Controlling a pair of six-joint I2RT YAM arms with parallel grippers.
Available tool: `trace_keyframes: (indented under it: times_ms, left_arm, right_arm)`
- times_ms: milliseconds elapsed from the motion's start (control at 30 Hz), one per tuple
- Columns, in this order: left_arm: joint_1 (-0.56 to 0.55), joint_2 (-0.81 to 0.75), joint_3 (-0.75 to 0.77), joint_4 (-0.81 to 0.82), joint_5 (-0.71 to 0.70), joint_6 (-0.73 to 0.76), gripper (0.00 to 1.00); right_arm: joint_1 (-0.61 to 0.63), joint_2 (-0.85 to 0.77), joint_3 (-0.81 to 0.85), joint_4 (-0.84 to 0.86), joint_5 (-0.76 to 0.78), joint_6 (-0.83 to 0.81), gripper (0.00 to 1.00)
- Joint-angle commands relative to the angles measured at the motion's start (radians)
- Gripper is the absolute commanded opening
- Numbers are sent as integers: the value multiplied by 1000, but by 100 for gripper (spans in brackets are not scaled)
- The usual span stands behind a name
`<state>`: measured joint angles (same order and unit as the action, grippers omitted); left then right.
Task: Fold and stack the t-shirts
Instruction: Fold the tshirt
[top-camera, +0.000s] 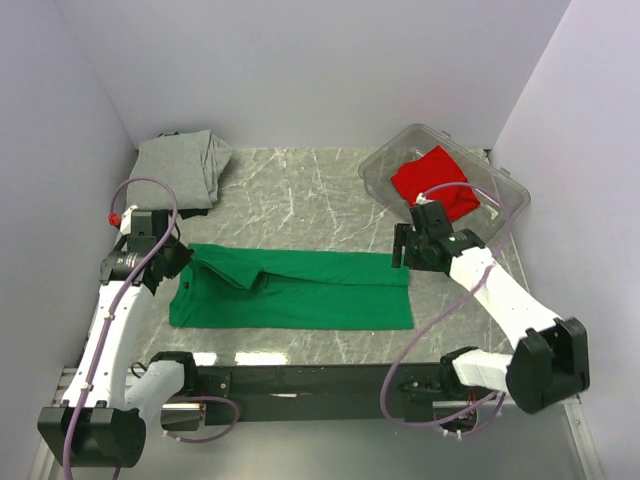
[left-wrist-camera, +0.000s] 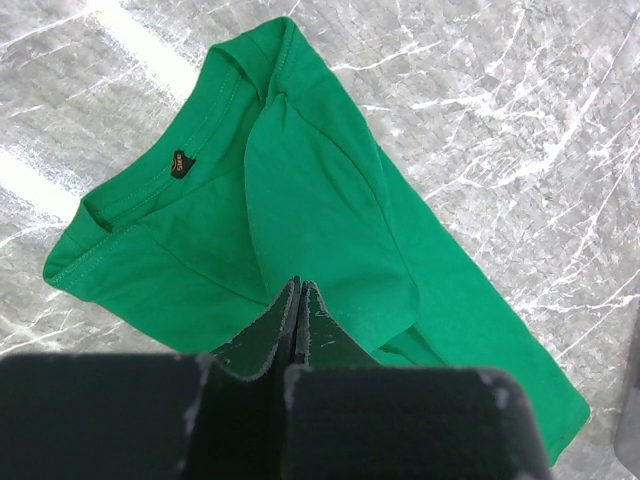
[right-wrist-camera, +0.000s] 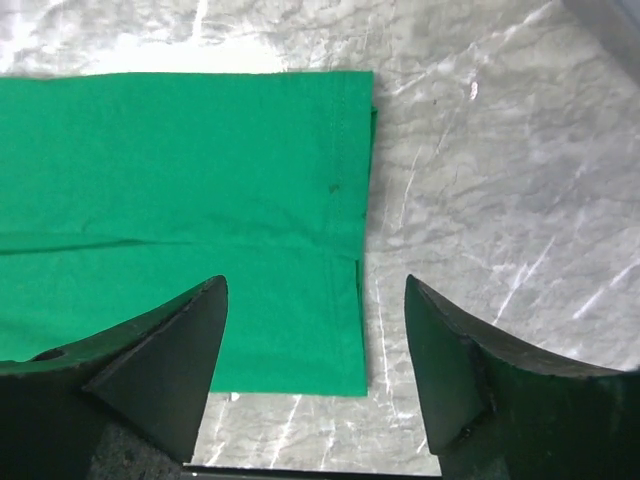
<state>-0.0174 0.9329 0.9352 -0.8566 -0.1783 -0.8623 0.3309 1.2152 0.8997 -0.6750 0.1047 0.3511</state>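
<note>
Garment: green t-shirt (top-camera: 320, 295) lies flat in the middle of the desk (top-camera: 300, 195), folded into a long band running left to right; collar end at the left, hem end at the right; one sleeve is turned over the body near the collar and stands up in a soft ridge
Left tool (left-wrist-camera: 298, 285): its two halves are pressed together with no gap; the tips sit over the turned sleeve at the collar end; whether any cloth is pinched between them cannot be told
Right tool (right-wrist-camera: 316, 285): fingers (right-wrist-camera: 445, 370) spread wide, holding nothing; it hangs above the hem end, and the shirt's right edge shows in the gap between them in the wrist view
Red t-shirt (top-camera: 435, 180): crumpled inside the clear plastic bin (top-camera: 378, 168) at the far right of the desk, just beyond the right tool
Grey t-shirt (top-camera: 180, 165): folded into a flat bundle in the far left corner against the wall, well apart from the green one
Desk top: grey marbled surface with white veins
Cables: a pale purple cable (top-camera: 150, 185) loops above the left arm; another arcs across the near side of the bin, in front of the red cloth
Writing: small dark tag (left-wrist-camera: 180, 163) inside the green collar, with orange marks too small to read
</note>
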Motion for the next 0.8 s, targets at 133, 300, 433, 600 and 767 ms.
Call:
trace_keyframes:
  times_ms: [133,300,433,600,767]
  left_arm:
    - [-1,1,-2,14,-1,19,1]
    - [-1,20,-18,24,11,32,0]
    - [0,66,-47,62,55,65,0]
    - [0,139,-68,85,164,134,0]
    - [-1,104,-88,33,152,140,0]
  right_arm:
    - [3,193,113,83,-136,-14,66]
    - [62,289,253,94,-358,-119,65]
    - [152,389,347,94,-496,-146,65]
    - [282,477,447,137,-586,-112,65]
    - [381,579,510,172,-706,-86,65]
